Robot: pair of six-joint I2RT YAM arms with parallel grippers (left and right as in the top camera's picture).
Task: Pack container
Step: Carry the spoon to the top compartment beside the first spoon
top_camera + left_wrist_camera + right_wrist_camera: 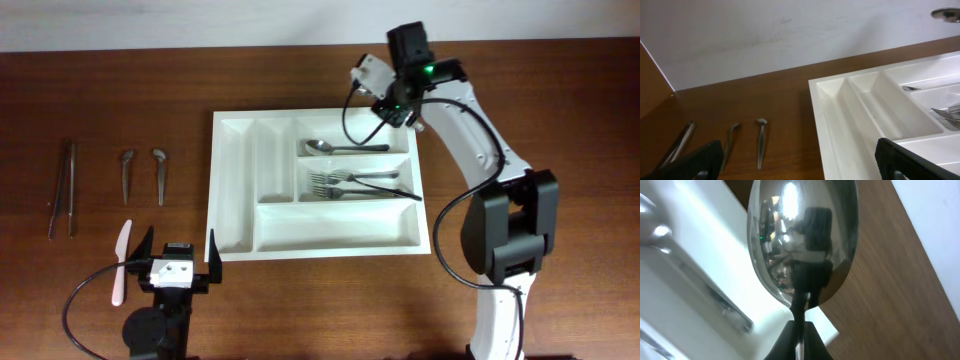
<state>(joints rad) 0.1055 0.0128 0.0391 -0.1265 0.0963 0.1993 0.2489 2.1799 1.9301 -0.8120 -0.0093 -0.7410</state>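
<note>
White container (330, 228), spoon (802, 235) in right claw (799, 336)

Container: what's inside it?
One spoon in the top long slot, forks in the middle one; other slots look bare. The right arm covers the container's top-right corner.

Overhead: bright, even light; faint shadows inside the tray (232, 190). Right wrist: spoon (802, 240) fills the frame, blurred, with bright mirror glare. Left wrist: soft focus, tabletop (765, 100) evenly lit.
</note>
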